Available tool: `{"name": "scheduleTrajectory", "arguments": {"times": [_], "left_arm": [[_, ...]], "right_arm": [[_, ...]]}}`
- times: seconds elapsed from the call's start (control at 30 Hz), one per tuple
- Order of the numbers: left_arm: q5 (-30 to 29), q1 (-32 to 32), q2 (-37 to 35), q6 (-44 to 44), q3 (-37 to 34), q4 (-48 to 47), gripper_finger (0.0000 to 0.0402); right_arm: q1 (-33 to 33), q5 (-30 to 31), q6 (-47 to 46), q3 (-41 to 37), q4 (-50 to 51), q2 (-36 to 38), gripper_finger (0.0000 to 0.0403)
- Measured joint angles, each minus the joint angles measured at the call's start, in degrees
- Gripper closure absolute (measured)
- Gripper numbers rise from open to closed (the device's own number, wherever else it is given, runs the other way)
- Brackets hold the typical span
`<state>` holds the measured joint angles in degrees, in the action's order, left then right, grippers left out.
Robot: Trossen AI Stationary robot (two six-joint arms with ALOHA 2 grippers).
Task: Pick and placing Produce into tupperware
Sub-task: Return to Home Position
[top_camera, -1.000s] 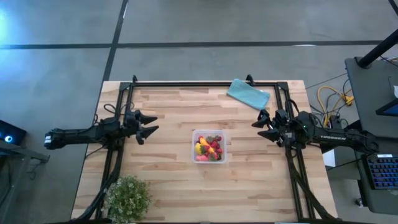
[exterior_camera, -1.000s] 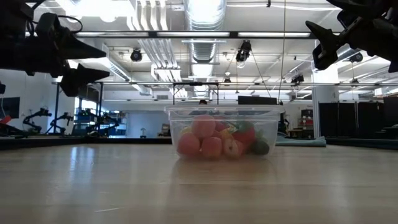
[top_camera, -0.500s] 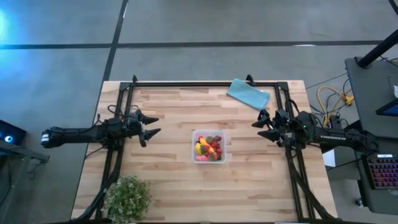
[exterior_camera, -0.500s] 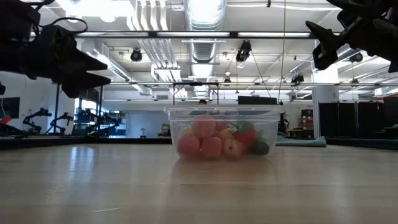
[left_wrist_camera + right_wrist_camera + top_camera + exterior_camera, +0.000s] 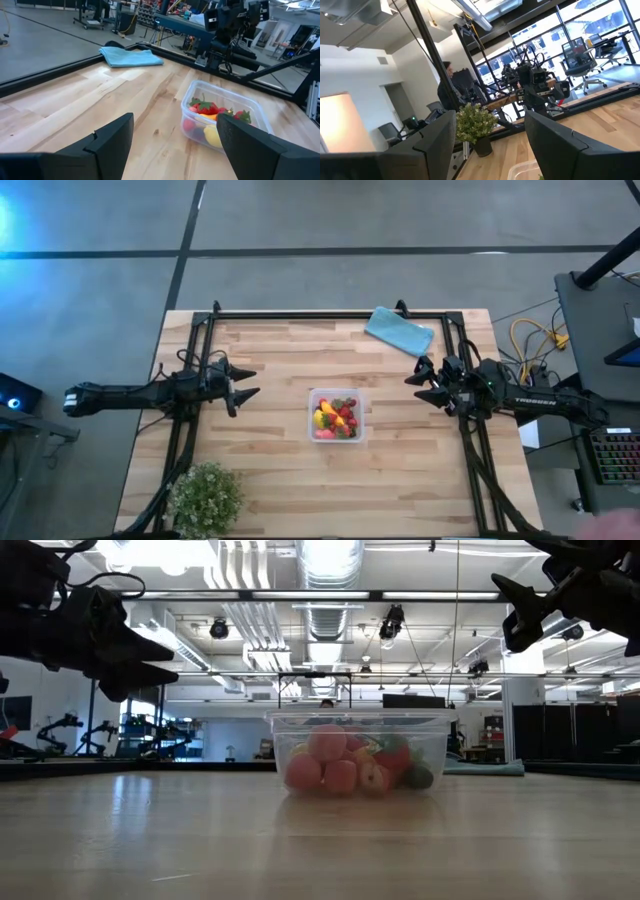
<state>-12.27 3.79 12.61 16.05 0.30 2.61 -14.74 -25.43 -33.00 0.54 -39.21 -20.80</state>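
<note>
You have the tupperware (image 5: 337, 391) at the middle of the table (image 5: 270, 470), produce (image 5: 336, 417) inside it, lying between the left gripper (image 5: 254, 382) and the right gripper (image 5: 412, 390), both spread, empty and well apart from it, about equally near, so homing, in my judgement, leads each arm outward.

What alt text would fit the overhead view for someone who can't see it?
From above, a clear box of toy fruit sits in the middle of the table. The left gripper and right gripper hang open and empty on either side, clear of it. A teal cloth lies toward the table's top edge, a leafy plant at its bottom-left corner.
</note>
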Motion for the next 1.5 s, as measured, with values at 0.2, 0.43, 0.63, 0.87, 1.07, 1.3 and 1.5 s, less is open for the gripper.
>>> {"name": "scheduleTrajectory", "arguments": {"times": [0.2,0.43,0.63,0.87,1.07,1.3,1.5], "left_arm": [[0.02,0.00,0.43,0.00,0.00,-0.04,0.0130],[0.02,0.00,0.83,0.00,0.00,-0.04,0.0130],[0.02,-0.02,0.87,0.01,0.00,-0.04,0.0130],[0.02,-0.01,0.87,0.02,0.00,-0.04,0.0130],[0.02,-0.02,0.87,0.01,0.00,-0.04,0.0130],[0.02,-0.02,0.87,0.02,0.00,-0.04,0.0130],[0.02,0.00,0.87,0.02,0.00,-0.06,0.0130]], "right_arm": [[0.00,0.02,-0.01,0.00,-0.01,0.00,0.0174],[-0.01,0.00,0.00,0.00,0.00,0.01,0.0174],[0.00,0.00,0.00,0.00,0.00,0.00,0.0174],[0.00,0.00,-0.01,0.00,0.01,0.00,0.0174],[-0.01,0.01,0.01,0.00,-0.01,0.00,0.0174],[0.00,0.00,-0.01,0.00,0.01,0.00,0.0174],[0.00,0.00,-0.01,0.00,-0.01,0.00,0.0174]]}}
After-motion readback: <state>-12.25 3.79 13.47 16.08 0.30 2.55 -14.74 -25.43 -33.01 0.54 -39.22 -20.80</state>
